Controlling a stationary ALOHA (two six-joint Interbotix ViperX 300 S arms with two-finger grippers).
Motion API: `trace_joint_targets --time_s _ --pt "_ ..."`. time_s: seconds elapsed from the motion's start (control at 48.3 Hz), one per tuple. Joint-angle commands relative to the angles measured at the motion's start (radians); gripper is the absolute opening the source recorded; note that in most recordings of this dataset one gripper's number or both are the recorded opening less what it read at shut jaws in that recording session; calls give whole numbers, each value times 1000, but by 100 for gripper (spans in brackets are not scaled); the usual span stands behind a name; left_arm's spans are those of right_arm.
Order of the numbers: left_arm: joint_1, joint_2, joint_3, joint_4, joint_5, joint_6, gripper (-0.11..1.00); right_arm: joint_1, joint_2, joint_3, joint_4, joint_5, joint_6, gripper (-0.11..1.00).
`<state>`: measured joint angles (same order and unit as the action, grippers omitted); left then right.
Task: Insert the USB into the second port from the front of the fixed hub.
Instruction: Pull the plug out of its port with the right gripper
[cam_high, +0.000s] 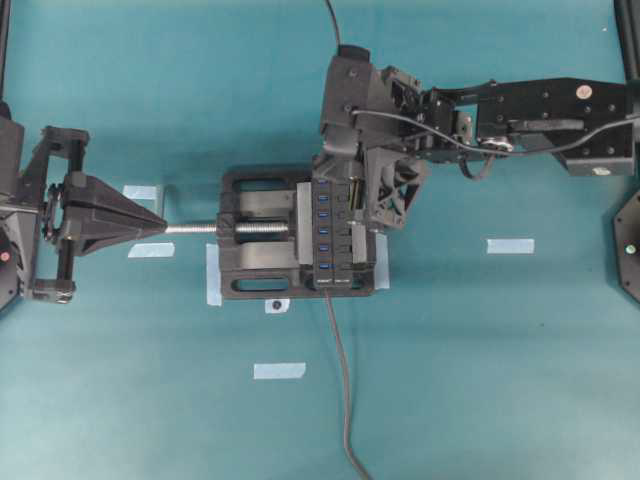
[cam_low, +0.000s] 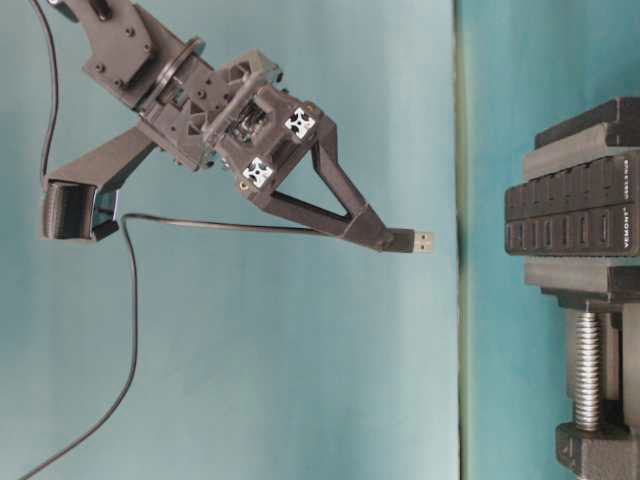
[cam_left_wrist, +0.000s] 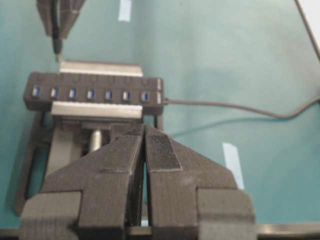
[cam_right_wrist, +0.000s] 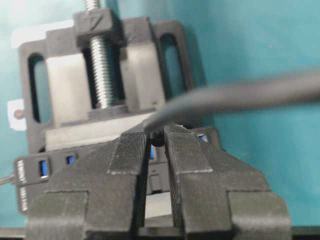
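While my right gripper pinches the USB between nearly closed jaws, the plug hangs in the air, apart from the fixed hub, which sits clamped in the vise near the middle of the tabletop. I judge the risks as picking the wrong blue slot, or the plug twisting in my grip and jamming. My left gripper waits closed and empty

Contents: 1 fixed hub with 7 blue ports, 1 USB, 1 screw vise. The bench carries several tape strips and 2 cables.
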<state>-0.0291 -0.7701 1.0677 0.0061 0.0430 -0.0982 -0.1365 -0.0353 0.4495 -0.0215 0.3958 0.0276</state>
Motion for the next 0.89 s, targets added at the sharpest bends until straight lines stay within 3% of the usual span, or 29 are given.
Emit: trace_joint_targets --time_s 0.0,0.207,0.87 --pt "0 -2 -12 2 -9 -2 0 21 -34 -28 2 5 12 12" --pt "-2 0 -11 2 -9 -2 0 54 -35 -28 2 11 54 12" --pt "0 -2 -8 2 -9 -2 0 110 0 -11 2 2 87 12"
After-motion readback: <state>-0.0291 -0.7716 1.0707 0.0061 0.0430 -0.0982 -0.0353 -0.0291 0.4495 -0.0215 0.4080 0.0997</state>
